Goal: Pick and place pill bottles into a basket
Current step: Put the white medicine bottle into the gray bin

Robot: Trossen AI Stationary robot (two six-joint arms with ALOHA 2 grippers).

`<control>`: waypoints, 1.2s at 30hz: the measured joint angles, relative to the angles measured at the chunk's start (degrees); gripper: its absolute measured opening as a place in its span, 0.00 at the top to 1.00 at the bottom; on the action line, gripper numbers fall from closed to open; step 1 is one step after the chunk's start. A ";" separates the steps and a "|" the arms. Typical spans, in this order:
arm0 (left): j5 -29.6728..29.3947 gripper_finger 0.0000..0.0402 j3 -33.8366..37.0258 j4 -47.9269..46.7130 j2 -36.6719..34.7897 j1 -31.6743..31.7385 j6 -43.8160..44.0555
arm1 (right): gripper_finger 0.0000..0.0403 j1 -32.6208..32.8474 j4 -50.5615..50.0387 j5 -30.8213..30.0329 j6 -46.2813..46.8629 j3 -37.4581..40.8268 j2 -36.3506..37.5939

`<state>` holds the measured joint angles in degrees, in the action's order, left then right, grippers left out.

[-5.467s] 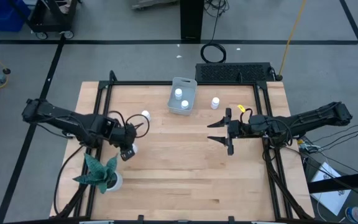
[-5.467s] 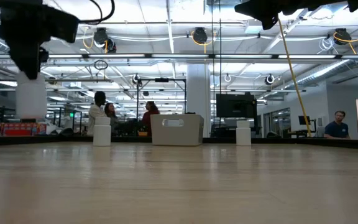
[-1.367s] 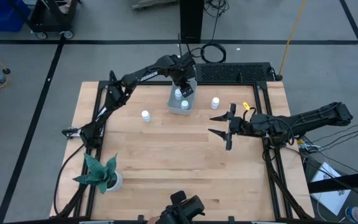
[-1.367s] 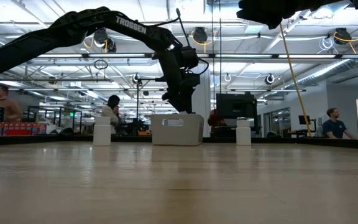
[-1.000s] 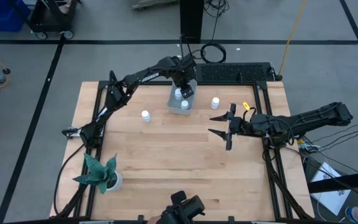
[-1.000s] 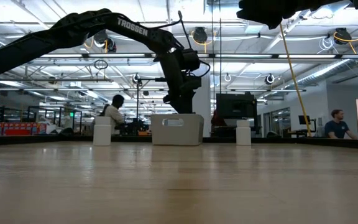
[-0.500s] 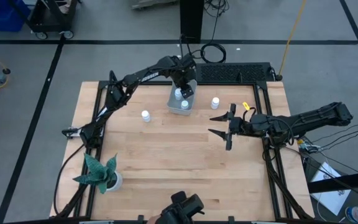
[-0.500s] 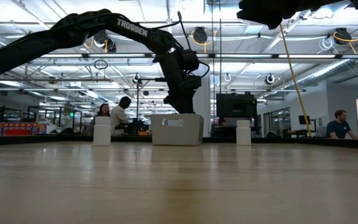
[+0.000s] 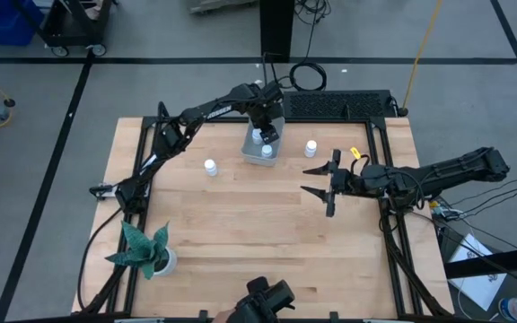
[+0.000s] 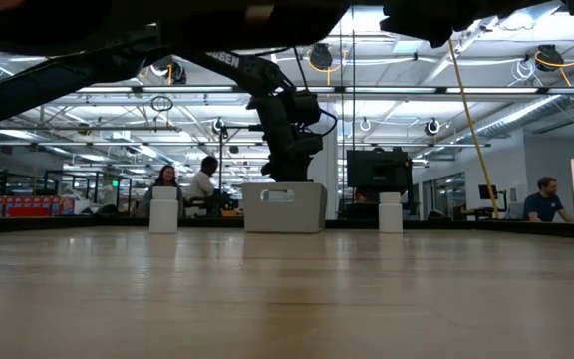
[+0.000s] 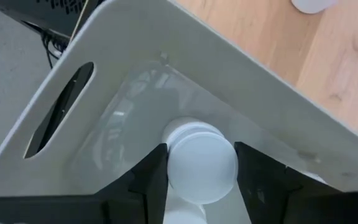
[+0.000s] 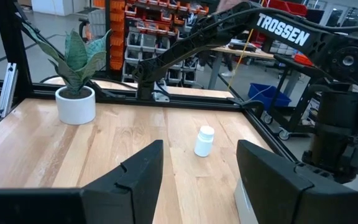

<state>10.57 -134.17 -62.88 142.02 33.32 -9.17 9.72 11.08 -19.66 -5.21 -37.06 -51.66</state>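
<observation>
**Left claw holds a pill bottle down in the basket**

The big wooden desk [image 9: 258, 233] fills the middle of the high view. The left arm stretches far across it to the back edge. The right arm waits above the desk on the right side.

The pale basket [image 9: 262, 142] sits near the back edge of the desk, just in front of a black ridged box [image 9: 339, 105]. The left claw [image 11: 199, 168] reaches down into the basket. Its two dark fingers [image 11: 146, 180] squeeze a white pill bottle [image 11: 200, 163] between them, cap showing. More white bottles lie in the basket.

The right claw [image 9: 324, 186] hangs in the air with its fingers spread and nothing in them.

A green plant in a white pot [image 9: 148, 251] stands at the front left corner.

One loose pill bottle [image 9: 210, 167] stands on the desk left of the basket. Another loose bottle [image 9: 311, 147] stands to the right of it.
</observation>
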 joint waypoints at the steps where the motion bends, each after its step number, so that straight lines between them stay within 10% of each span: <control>1: -0.04 0.57 0.00 0.10 0.00 -0.02 0.04 | 0.51 0.00 -0.03 0.00 0.00 0.00 0.00; 9: -0.19 0.39 0.09 -0.04 0.00 -0.35 0.03 | 0.51 0.00 -0.22 0.00 0.01 0.00 0.00; 36: -5.31 0.38 0.02 -3.20 -15.03 -1.74 -3.47 | 0.51 0.00 -1.41 0.00 0.55 0.00 -0.02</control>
<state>5.26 -134.15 -66.08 126.98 31.58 -12.64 9.72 9.67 -19.66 -4.66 -37.06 -51.68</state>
